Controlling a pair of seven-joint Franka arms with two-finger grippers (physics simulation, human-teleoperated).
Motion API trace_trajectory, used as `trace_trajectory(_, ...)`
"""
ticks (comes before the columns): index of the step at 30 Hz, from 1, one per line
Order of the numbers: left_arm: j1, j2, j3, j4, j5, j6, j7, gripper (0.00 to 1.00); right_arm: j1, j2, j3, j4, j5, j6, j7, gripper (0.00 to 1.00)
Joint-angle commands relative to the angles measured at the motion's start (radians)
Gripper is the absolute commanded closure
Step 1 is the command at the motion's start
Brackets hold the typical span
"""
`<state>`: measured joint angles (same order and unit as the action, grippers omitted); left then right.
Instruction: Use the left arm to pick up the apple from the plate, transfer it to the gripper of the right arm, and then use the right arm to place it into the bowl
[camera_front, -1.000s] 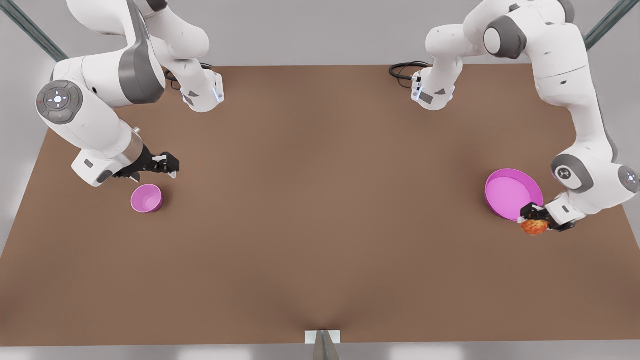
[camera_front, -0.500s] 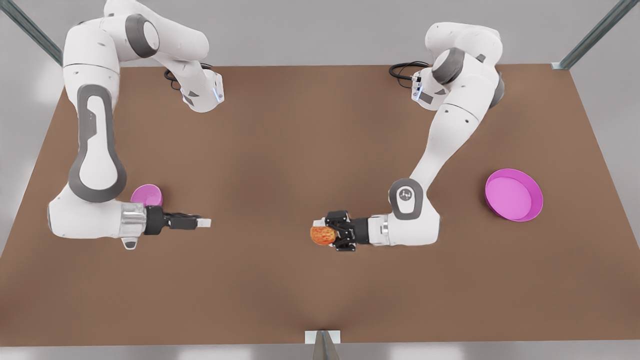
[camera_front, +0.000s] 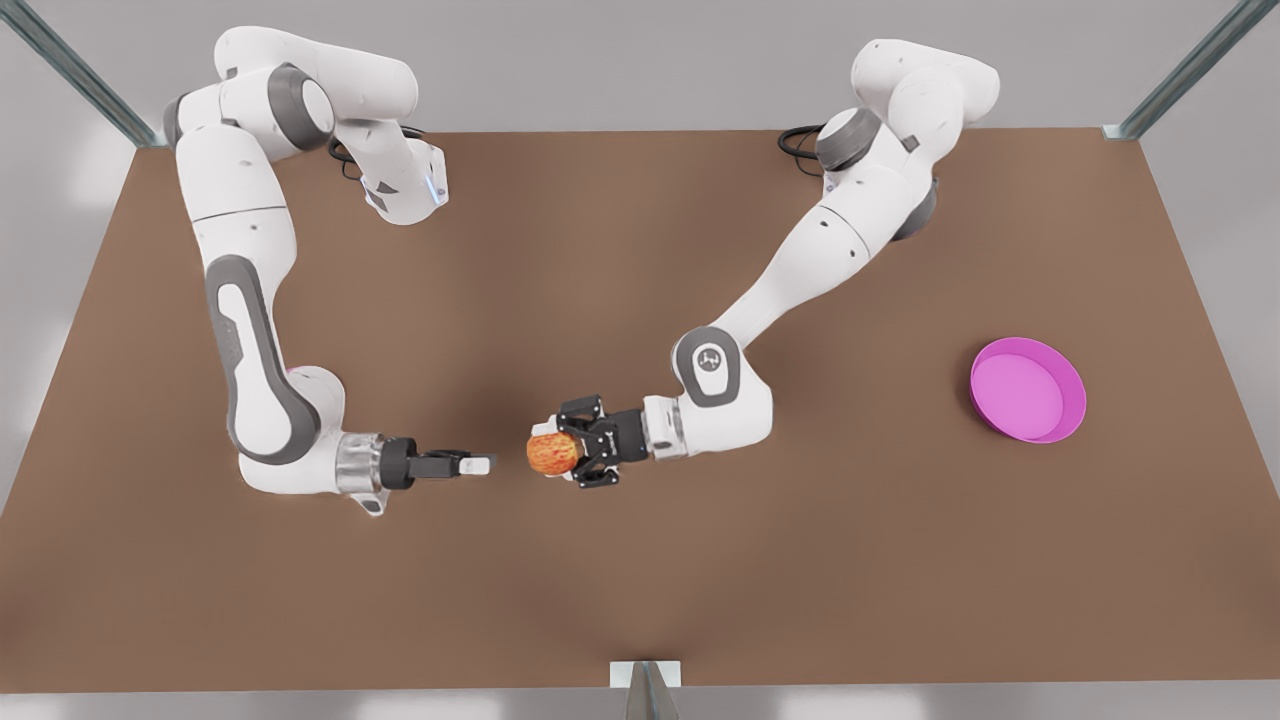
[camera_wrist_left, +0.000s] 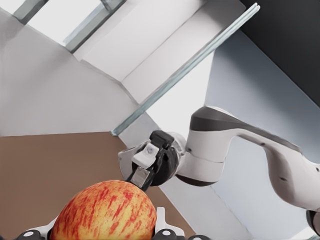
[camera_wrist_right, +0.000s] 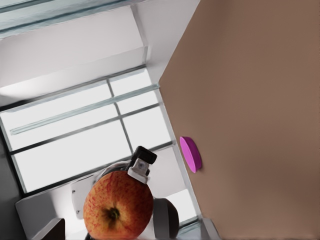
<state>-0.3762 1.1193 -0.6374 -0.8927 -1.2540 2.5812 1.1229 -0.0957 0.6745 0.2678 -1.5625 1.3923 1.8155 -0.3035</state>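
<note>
The apple (camera_front: 551, 453) is rendered with smooth, faintly glossy skin, mottled red over yellow. The plate (camera_front: 1030, 391) appears as smooth, matt magenta plastic. The table (camera_front: 640, 560) is shown as a flat, matt brown surface without grain. Arm shells are given a smooth, satin white finish with grey joints; gripper bodies are matt black.

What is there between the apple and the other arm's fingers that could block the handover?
Nothing visible. The left gripper is shut on the apple above the brown table. The right gripper faces it across a bare gap of air. In the left wrist view it sits beyond the apple, off to the upper right.
</note>
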Motion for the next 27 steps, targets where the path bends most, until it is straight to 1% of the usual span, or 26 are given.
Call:
trace_trajectory(1,-0.015,0.007,-0.001,0.012,-0.022,0.056,0.38,0.33,0.001,-0.027,0.008,-0.054,0.014,0.01,-0.454,0.0)
trace_trajectory(6,-0.03,0.008,-0.001,0.014,-0.022,0.077,0.38,0.33,0.011,-0.026,0.019,-0.067,0.014,0.033,-0.459,0.0)
trace_trajectory(10,-0.038,0.014,-0.001,0.017,-0.022,0.089,0.38,0.33,0.011,-0.052,0.03,-0.068,0.017,0.034,-0.447,0.0)
trace_trajectory(19,-0.064,0.023,-0.001,0.017,-0.025,0.126,0.38,0.33,0.062,-0.041,0.036,-0.039,0.071,0.149,-0.445,0.0)
trace_trajectory(27,-0.067,0.023,-0.001,0.017,-0.027,0.131,0.379,0.33,0.085,-0.015,0.036,-0.047,0.065,0.156,-0.457,0.0)
